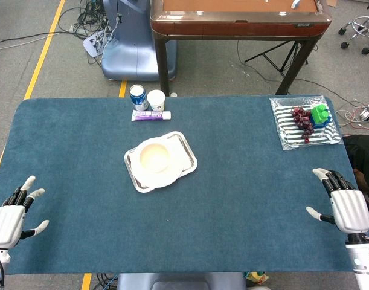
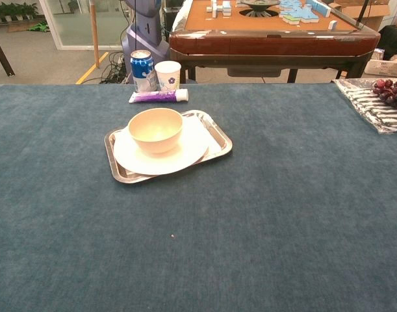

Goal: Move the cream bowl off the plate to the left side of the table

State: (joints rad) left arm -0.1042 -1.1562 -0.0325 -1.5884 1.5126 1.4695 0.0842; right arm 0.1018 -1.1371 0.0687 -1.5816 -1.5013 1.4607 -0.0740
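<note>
The cream bowl [image 1: 154, 156] [image 2: 155, 129] stands upright on a white plate [image 1: 172, 169] [image 2: 185, 155], which lies in a metal tray [image 1: 185, 147] [image 2: 221, 142] near the table's middle. My left hand [image 1: 8, 220] hovers at the near left corner, fingers spread, holding nothing. My right hand [image 1: 344, 205] is at the near right edge, also spread and empty. Both hands are far from the bowl. Neither hand shows in the chest view.
Behind the tray stand a blue can [image 1: 137, 96] [image 2: 142, 69], a paper cup [image 1: 156, 99] [image 2: 167, 75] and a purple tube [image 1: 150, 115] [image 2: 158, 96]. At the far right a striped bag [image 1: 288, 130] holds grapes [image 1: 302, 120] and a green object [image 1: 319, 113]. A wooden table [image 1: 235, 21] stands beyond.
</note>
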